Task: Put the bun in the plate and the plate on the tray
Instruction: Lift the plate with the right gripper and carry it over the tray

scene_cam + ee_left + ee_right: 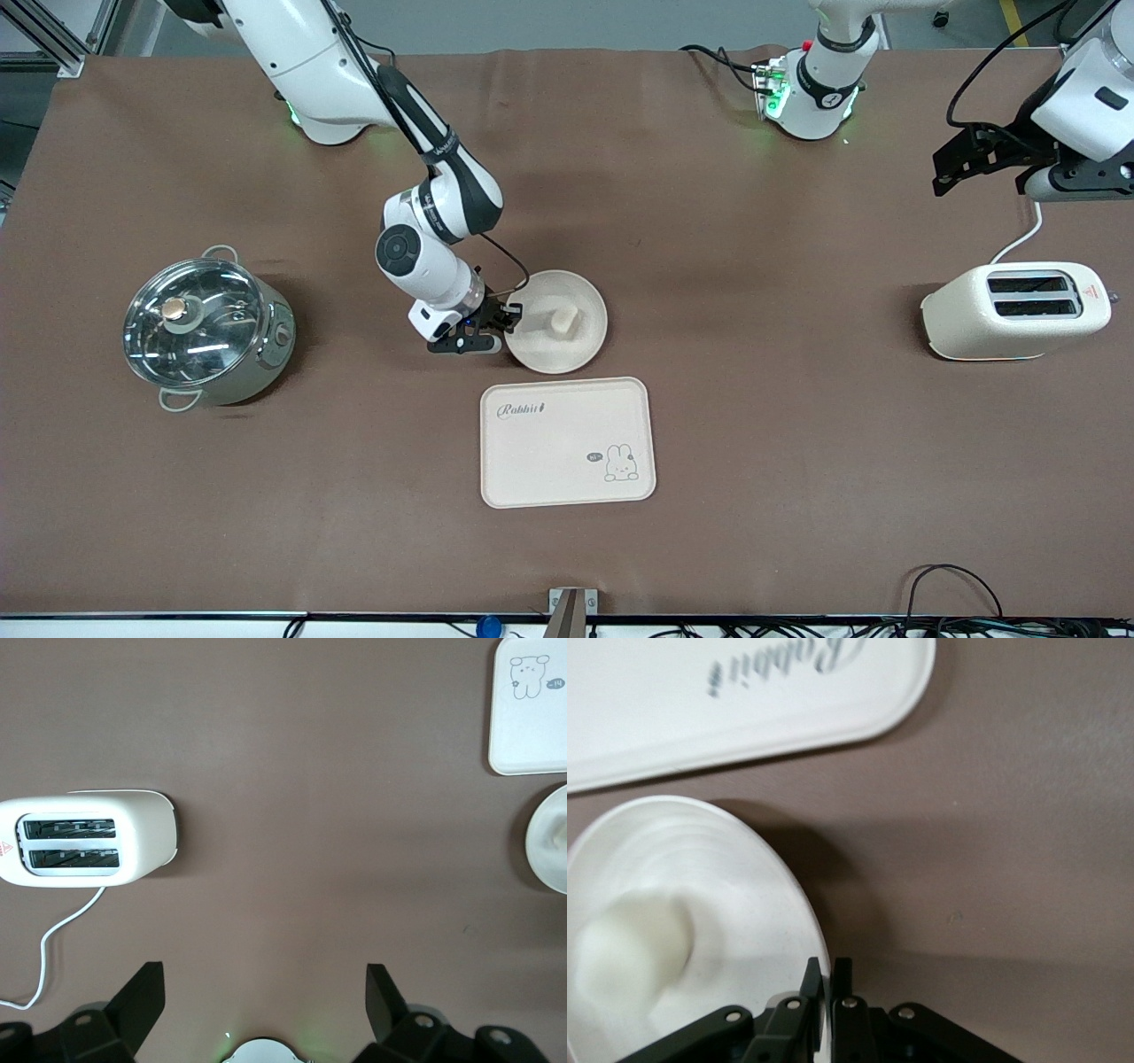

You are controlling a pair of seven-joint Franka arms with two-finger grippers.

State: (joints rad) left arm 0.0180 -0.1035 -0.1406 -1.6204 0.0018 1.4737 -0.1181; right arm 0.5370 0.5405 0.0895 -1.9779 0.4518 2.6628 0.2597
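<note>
The right gripper is pinching the rim of the plate, bun inside; tray lies nearer the camera; left gripper waits open.

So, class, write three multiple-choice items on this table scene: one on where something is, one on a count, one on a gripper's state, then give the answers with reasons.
1. Where is the bun?
A. in the plate
B. on the tray
C. in the pot

2. How many slots does the toaster have on top?
A. one
B. two
C. four

3. What is the right gripper doing?
A. hanging open over the toaster
B. pinching the plate's rim
C. holding the pot lid

Answers:
1 A: the bun lies in the plate, which sits on the table beside the tray.
2 B: the toaster shows two slots.
3 B: the right gripper has its fingers closed on the plate's rim.
</note>
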